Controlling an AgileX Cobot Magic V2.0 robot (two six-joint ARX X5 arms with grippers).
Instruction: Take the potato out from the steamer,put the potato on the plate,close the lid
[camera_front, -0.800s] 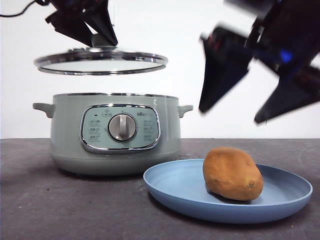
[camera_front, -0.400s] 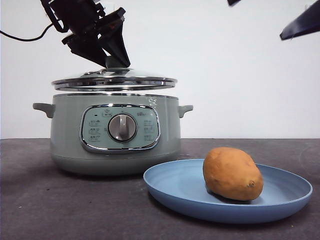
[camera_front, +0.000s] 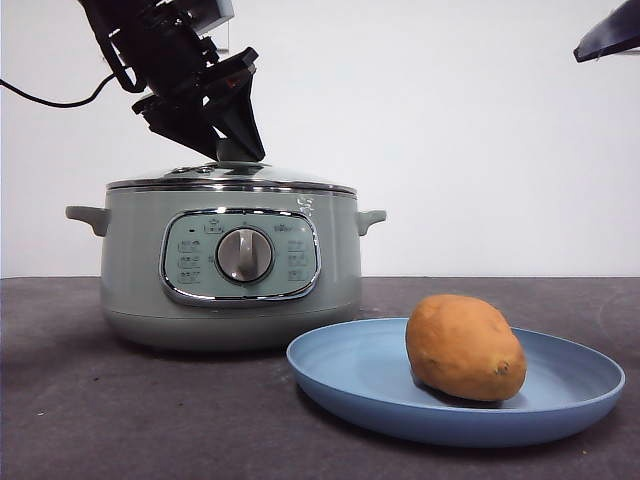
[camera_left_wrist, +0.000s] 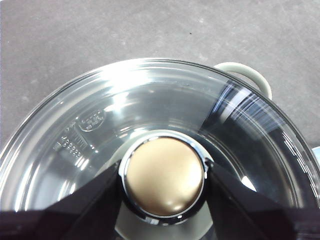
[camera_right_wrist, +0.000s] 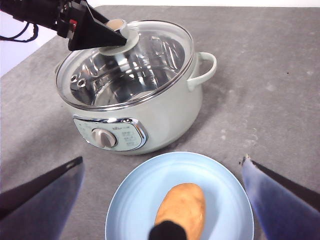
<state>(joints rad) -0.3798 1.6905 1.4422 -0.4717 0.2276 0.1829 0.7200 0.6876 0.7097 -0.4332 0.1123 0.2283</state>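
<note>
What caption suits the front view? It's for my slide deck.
Left gripper seats the lid on the steamer; the potato rests on the plate.

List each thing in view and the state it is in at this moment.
Lid: seated on the pot, knob gripped by the left tool.
Pot: closed, upright on the table.
Potato: lying on its side on the plate, held by nothing.
Plate: flat on the table in front of the pot, carrying the potato.
Left tool: shut on the lid's knob.
Right tool: open, raised above the plate, holding nothing.
</note>
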